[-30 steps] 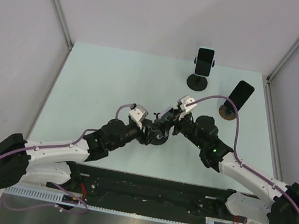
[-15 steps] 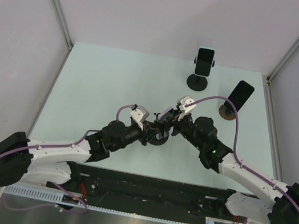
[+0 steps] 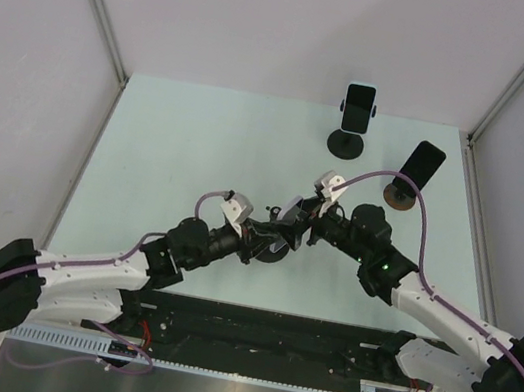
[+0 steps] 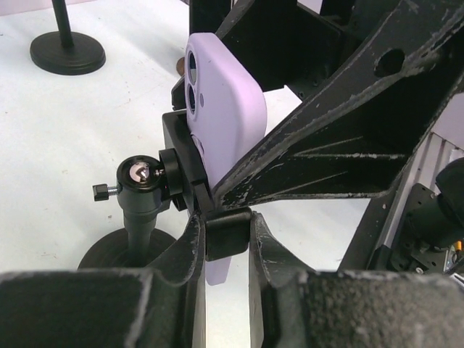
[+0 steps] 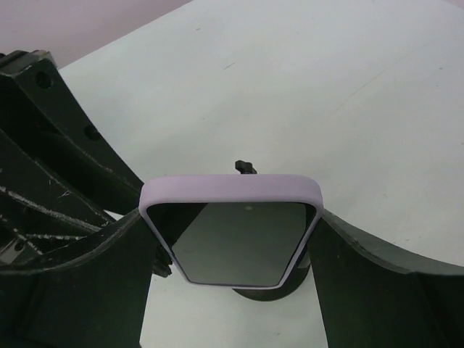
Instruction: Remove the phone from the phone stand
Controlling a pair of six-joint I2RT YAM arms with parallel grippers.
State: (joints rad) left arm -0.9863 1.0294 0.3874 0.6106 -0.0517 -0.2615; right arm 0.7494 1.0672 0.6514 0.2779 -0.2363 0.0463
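Note:
A phone (image 4: 221, 109) in a lilac case stands in the black cradle of a phone stand (image 4: 141, 196), whose round base rests on the table. My left gripper (image 4: 227, 233) is shut on the cradle's black side clamp, at the phone's edge. In the right wrist view, my right gripper (image 5: 232, 225) holds the phone (image 5: 232, 243) by its two long edges, with a finger pressed against each side and the screen facing the camera. From above, both grippers meet at the stand (image 3: 277, 244) in the middle of the table, left gripper (image 3: 263, 238) and right gripper (image 3: 295, 226).
Two other phones on stands are at the back right. One is a light-cased phone (image 3: 359, 107) on a black base (image 3: 345, 145). The other is a black phone (image 3: 420, 165) on a brown base (image 3: 401, 196). Grey walls enclose the table.
The left gripper has closed onto the stand's side clamp and its arm has drawn back slightly. The right arm has shifted slightly and still grips the phone.

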